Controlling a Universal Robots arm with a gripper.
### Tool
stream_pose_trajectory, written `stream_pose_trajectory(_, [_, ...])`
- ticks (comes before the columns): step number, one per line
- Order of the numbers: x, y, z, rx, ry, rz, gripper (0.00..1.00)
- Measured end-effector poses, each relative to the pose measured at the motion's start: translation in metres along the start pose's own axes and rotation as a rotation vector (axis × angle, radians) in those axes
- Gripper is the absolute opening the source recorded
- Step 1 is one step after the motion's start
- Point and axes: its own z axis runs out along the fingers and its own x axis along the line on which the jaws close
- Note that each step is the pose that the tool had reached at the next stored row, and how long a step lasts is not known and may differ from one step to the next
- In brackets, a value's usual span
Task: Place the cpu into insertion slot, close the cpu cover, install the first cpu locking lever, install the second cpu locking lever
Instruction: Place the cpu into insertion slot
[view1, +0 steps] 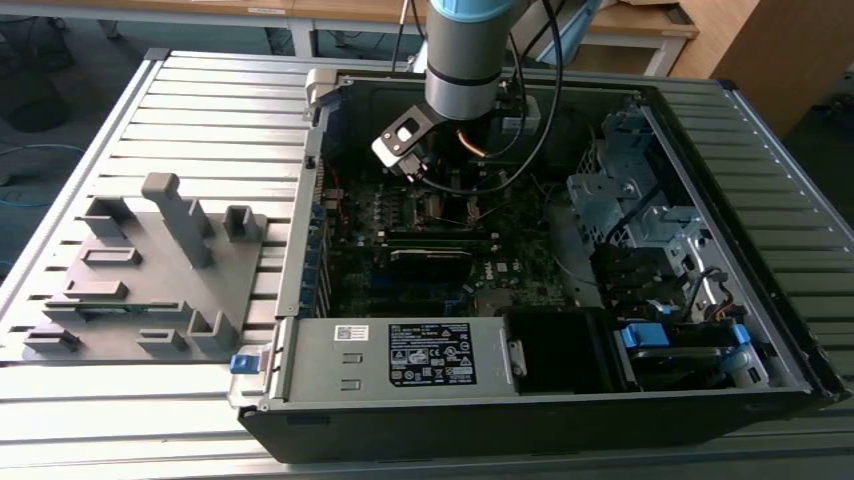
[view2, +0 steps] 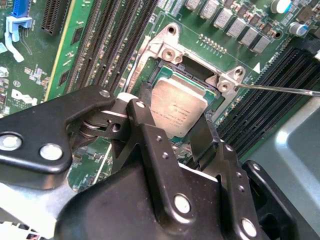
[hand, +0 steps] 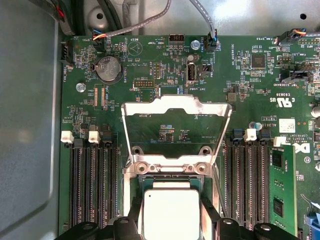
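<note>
I treat the chip (hand: 170, 210) as light, stiff and easy to damage. Its dull metal top is smooth and would give a poor hold from above, and I judge the underside and the socket (hand: 172, 178) beneath it too delicate to scrape. The sensible hold is on two opposite edges, level, with only light pressure. That is how the gripper (hand: 171, 222) sits now: in both wrist views its black fingers (view2: 147, 115) flank the chip, one against each of two facing sides, opened no wider than the chip itself, with no gap that I can make out. I read this as the jaws closed on the chip, though I cannot tell how hard they press. The chip lies flat and squarely over the socket on the green board (hand: 150, 60), inside the metal rim. I cannot say whether it is fully seated or a hair above. The cover (hand: 175, 106) is swung back from the socket and stands open past the hinge, well clear of the chip. In the second wrist view a thin lever (view2: 280, 90) runs out beside the socket, not latched.
</note>
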Motion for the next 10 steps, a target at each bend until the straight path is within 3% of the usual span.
stream_pose_trajectory(6, [0.0002,0.0001,0.0005,-0.0006,0.0010,0.000,0.55])
stream_pose_trajectory(7, [0.0001,0.0001,0.0004,-0.0004,0.0006,0.000,0.62])
stream_pose_trajectory(10, [0.0000,0.0000,0.0003,-0.0001,0.0000,0.000,0.62])
